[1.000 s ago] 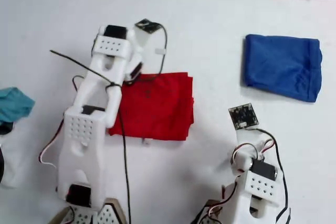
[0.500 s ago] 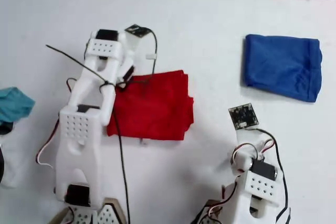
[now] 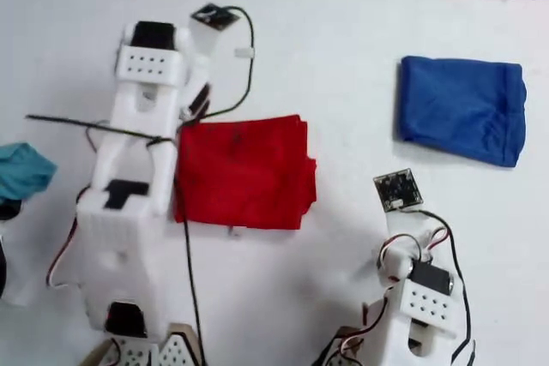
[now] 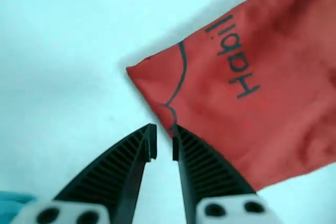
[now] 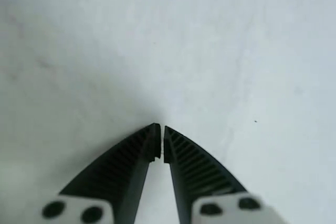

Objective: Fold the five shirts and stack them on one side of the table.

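Left gripper (image 4: 163,142), barely parted and empty, hung by the red shirt's (image 4: 252,93) far-left corner; right gripper (image 5: 161,142) was clenched empty. I'd bite that corner deep.

The middle shirt (image 3: 249,173) lies flat on the table (image 3: 343,49), a little left of centre; the right shirt (image 3: 461,109) lies well apart from it, farther back and toward the right edge; the left cloth (image 3: 21,169) sits at the left edge, beyond the left arm (image 3: 129,203); that arm stands along the middle shirt's left side, the left gripper (image 4: 161,142) just beside the shirt's edge near its far left corner; the right arm (image 3: 416,297) is at the near edge, in front of the right shirt, with the right gripper (image 5: 161,142) over bare table.
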